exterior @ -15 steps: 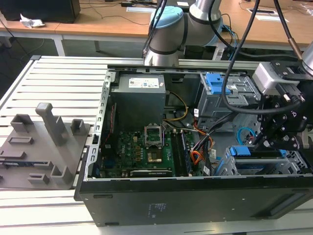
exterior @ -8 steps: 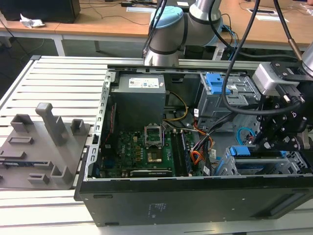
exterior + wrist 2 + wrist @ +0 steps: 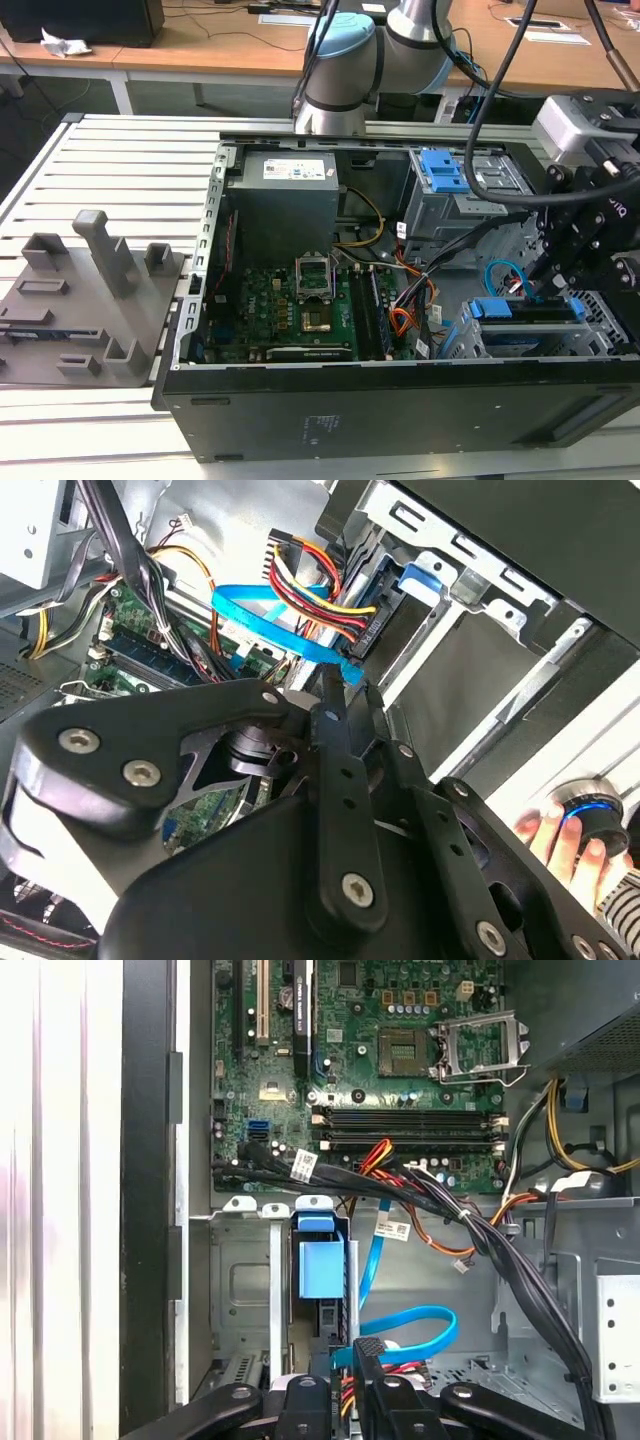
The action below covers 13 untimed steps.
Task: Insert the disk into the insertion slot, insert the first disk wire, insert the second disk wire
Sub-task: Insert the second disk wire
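Your hand [image 3: 560, 285] hangs inside the open computer case [image 3: 400, 410], just above the insertion slot [image 3: 520, 340] at the case's front corner. The disk [image 3: 318, 1270] already sits in that slot, its blue bracket showing. In the second wrist view, the first disk wire [image 3: 315, 585] runs to its black plug at the disk's end, just beyond your fingertips [image 3: 333, 695]. The second disk wire [image 3: 270, 620] loops beside it and ends right at those fingertips, which stand close together on its plug end. A person's hand [image 3: 565, 845] rests on a knob outside the case.
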Tool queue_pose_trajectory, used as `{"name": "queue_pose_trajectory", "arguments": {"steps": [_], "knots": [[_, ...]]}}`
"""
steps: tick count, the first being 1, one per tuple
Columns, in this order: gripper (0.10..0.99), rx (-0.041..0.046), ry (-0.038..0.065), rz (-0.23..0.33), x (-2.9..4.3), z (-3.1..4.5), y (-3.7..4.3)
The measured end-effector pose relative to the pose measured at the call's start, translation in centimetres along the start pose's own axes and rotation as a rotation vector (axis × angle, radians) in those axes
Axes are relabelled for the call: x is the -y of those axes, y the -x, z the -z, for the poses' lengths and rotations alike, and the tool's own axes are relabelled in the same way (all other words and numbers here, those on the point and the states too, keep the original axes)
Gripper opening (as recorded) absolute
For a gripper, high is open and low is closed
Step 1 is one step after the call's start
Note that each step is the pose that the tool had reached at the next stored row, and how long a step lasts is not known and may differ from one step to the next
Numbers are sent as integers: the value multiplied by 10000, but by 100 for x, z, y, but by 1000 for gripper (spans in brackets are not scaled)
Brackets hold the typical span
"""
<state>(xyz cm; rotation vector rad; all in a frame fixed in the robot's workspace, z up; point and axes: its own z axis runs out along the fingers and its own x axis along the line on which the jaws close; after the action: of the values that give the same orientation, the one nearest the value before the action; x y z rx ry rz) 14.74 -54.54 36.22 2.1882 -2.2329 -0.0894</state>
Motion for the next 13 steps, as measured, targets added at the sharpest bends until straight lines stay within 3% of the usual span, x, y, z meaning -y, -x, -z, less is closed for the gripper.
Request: {"name": "queue_pose_trajectory", "arguments": {"steps": [4,12,13], "knots": [[239,-7,0,0,-3,57,1],[227,-8,-1,0,-3,62,2],[161,-8,0,0,-3,62,2]]}}
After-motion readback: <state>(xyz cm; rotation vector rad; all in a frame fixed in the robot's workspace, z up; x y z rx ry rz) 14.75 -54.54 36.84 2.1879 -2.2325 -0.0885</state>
